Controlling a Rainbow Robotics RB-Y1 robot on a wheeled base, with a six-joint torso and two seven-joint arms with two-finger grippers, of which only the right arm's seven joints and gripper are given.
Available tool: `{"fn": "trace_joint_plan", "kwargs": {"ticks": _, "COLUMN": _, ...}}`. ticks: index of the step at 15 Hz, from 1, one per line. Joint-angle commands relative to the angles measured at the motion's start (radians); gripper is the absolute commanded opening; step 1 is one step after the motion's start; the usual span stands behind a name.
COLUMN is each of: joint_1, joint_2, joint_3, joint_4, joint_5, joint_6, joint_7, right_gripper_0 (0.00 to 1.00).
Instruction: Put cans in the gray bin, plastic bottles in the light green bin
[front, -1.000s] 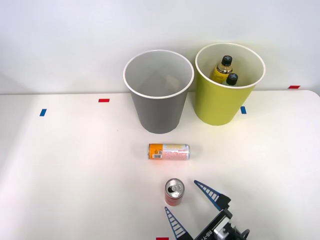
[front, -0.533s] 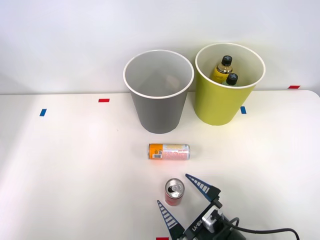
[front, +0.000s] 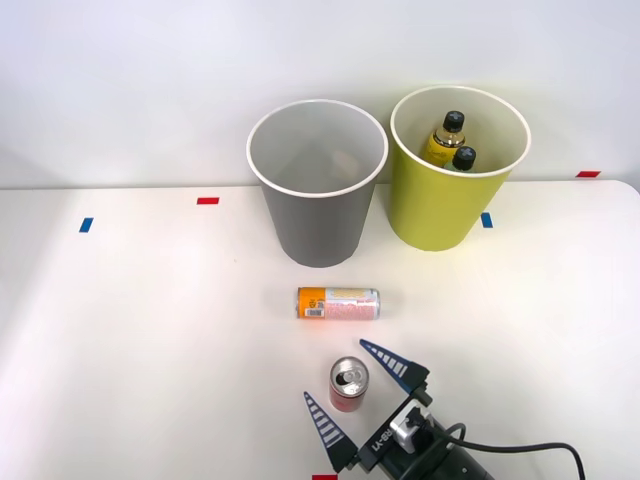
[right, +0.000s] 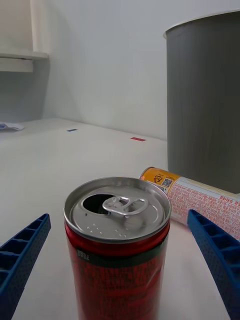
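Cans: two. Upright red metal can with silver pull-tab top (front: 349, 385), opened; orange and pale pink slim can (front: 338, 303) lying on its side, farther along the white bench (front: 130, 330).
Bottles: two black-capped plastic bottles (front: 447, 141), both inside the tall yellow-green bin (front: 445, 205).
Bins: two. Tall gray bin with white rim (front: 318, 215) stands just left of the green one.
Writing: small print and a code square on the slim can, unreadable.
Surroundings: red and blue tape marks (front: 207, 201) on the bench.
Right gripper (front: 352, 395): jaws wide, blue ribbed fingers (right: 215, 260) flanking the red can, not touching.
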Motion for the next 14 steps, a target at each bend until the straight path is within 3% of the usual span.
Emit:
{"fn": "trace_joint_plan", "kwargs": {"ticks": 1, "joint_1": 0.001, "joint_2": 0.000, "joint_3": 0.000, "joint_4": 0.000, "joint_5": 0.019, "joint_6": 0.003, "joint_7": 0.005, "right_gripper_0": 0.44}}
{"fn": "trace_joint_plan", "kwargs": {"ticks": 2, "joint_1": 0.001, "joint_2": 0.000, "joint_3": 0.000, "joint_4": 0.000, "joint_5": 0.019, "joint_6": 0.003, "joint_7": 0.005, "right_gripper_0": 0.26}}
{"fn": "trace_joint_plan", "kwargs": {"ticks": 3, "joint_1": 0.000, "joint_2": 0.000, "joint_3": 0.000, "joint_4": 0.000, "joint_5": 0.018, "joint_6": 0.003, "joint_7": 0.005, "right_gripper_0": 0.22}}
{"fn": "trace_joint_plan", "kwargs": {"ticks": 9, "joint_1": 0.023, "joint_2": 0.016, "joint_3": -0.012, "joint_4": 0.000, "joint_5": 0.029, "joint_6": -0.026, "joint_7": 0.000, "right_gripper_0": 0.17}}
{"fn": "trace_joint_plan", "kwargs": {"ticks": 14, "joint_1": 0.018, "joint_2": -0.040, "joint_3": -0.026, "joint_4": -0.023, "joint_5": 0.061, "joint_6": -0.085, "joint_7": -0.015, "right_gripper_0": 0.12}}
